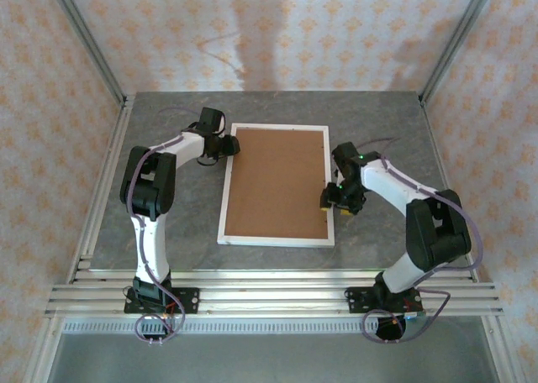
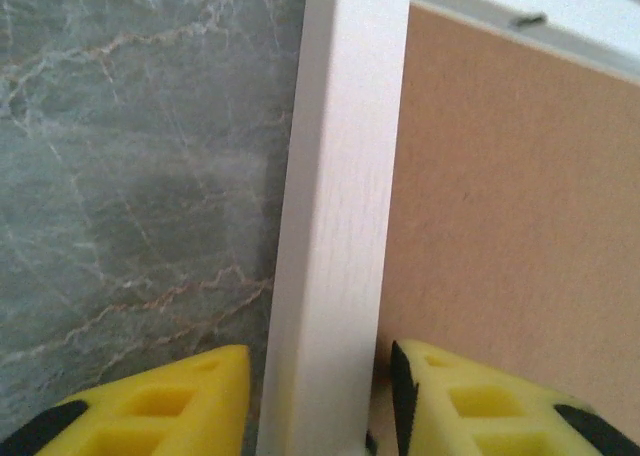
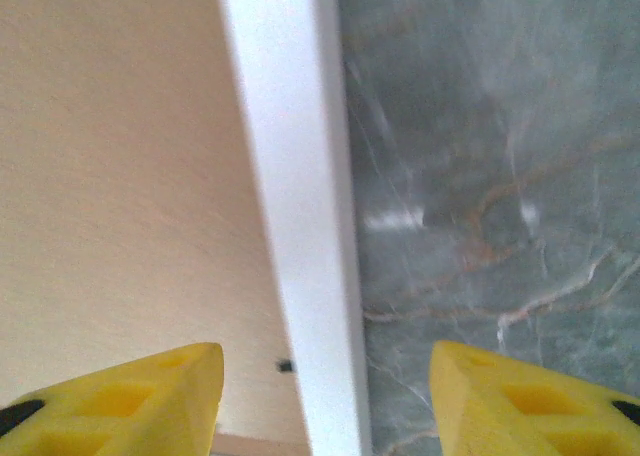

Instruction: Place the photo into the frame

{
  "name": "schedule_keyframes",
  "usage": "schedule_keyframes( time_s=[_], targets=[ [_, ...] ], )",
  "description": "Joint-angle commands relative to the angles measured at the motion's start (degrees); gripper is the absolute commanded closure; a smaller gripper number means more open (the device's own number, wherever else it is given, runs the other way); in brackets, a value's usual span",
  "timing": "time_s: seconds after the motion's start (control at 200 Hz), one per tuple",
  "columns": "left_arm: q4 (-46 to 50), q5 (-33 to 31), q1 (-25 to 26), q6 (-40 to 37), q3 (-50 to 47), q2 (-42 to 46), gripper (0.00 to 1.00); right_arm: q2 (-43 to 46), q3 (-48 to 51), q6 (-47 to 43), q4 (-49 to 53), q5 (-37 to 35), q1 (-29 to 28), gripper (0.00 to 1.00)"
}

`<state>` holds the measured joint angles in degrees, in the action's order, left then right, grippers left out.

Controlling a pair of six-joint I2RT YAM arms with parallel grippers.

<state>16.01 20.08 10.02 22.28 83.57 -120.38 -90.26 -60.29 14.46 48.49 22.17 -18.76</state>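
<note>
While the overhead camera takes in the whole layout, the wrist cameras supply the detail of each claw. From above, the frame (image 1: pixel 275 239) lies flat near the middle of the grey marbled surface (image 1: pixel 185 232), and a brown backing board (image 1: pixel 277 181) fills its opening. The left claw (image 1: pixel 229 144) sits at the frame's far left corner and the right claw (image 1: pixel 328 196) at its right border, with its jaws open around it, but the top view does not show how the left pair of jaws stands.

The left wrist view shows this. Its yellow fingers (image 2: pixel 190 396) straddle the white border (image 2: pixel 335 226), one over the surface and one over the board. They are released, with only slim gaps to the wood. A small dark tab (image 2: pixel 528 19) shows on the far border.

On the right wrist view, the right claw's fingers (image 3: pixel 130 401) also straddle the border (image 3: pixel 295 206). They stand well apart from it on both sides, clearly released and holding nothing.
</note>
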Motion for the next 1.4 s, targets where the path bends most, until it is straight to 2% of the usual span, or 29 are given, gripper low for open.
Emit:
schedule_keyframes(
  time_s=[0.0,0.19,0.335,0.616,0.786,1.001,1.081,1.251,1.391],
  targets=[
    [6.89,-2.11,0.33,-1.17,2.04,2.72,0.45,-0.84,-3.88,-1.1,-2.58,-3.66,0.99,0.43],
    [8.75,-3.86,-0.46,-2.19,2.54,6.36,0.32,-8.42,-9.94,-1.27,-7.92,-4.93,2.93,0.43],
    [8.6,-5.32,-1.96,-2.39,0.29,9.48,0.28,-13.56,-14.39,-2.3,-10.17,-5.65,4.38,0.47],
    [5.29,-5.52,-5.69,-0.71,-5.67,14.11,0.27,-20.16,-19.12,-2.88,-13.37,-4.65,6.54,0.59],
    [5.43,-5.67,-6.18,-0.75,-5.71,13.55,0.26,-22.39,-19.27,-3.08,-15.3,-0.02,6.52,0.59],
    [5.88,-4.9,-6.16,-0.64,-4.41,11.71,0.26,-22.98,-17.85,-3.19,-16.06,0.46,6.52,0.58],
    [6.07,-4.24,-6.22,-0.66,-3.72,11.32,0.27,-23.62,-17.62,-3.19,-15.82,-0.11,6.58,0.62],
    [8.53,-1.73,-5.88,-2.23,-0.3,7.1,0.32,-23.78,-16.62,-3.02,-16.57,-0.73,6.72,0.79],
    [11.73,-1.34,-4.82,-3.94,2.96,4.35,0.33,-23.97,-16.63,-3.18,-16.67,-0.57,6.73,0.84]
  ],
)
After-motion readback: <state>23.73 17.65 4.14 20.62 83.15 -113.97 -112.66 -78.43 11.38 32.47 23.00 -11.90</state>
